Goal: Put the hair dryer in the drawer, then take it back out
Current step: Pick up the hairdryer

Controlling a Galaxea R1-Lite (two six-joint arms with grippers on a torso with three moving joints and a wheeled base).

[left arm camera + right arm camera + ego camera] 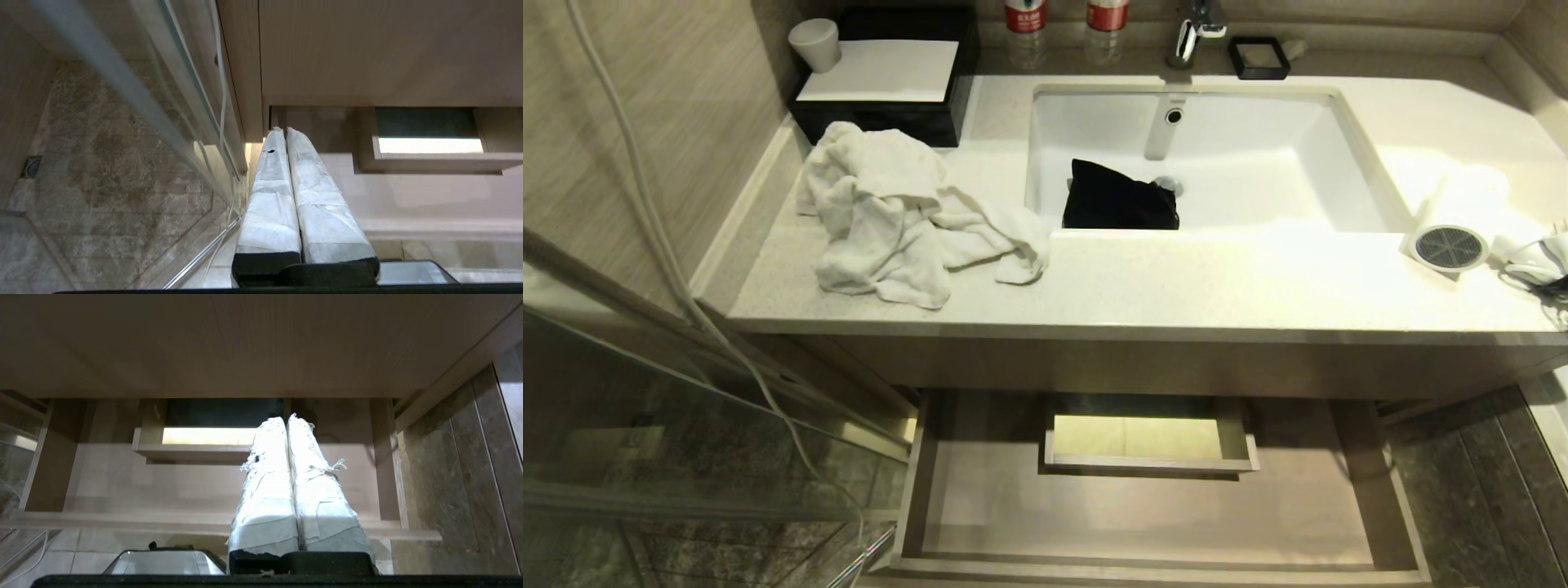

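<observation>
fingers [269,204] of the left gripper [286,130] and the right gripper [286,418] are pressed together on nothing, both parked low before the open drawer [1160,523]. the hair dryer [1454,224], smooth white with a round mesh grille, is seen at the countertop's [1176,286] right edge, its cord [1535,261] bundled beside it. a snagged cord could drag it off the glossy stone. the shallow wood-grain drawer holds nothing.
</observation>
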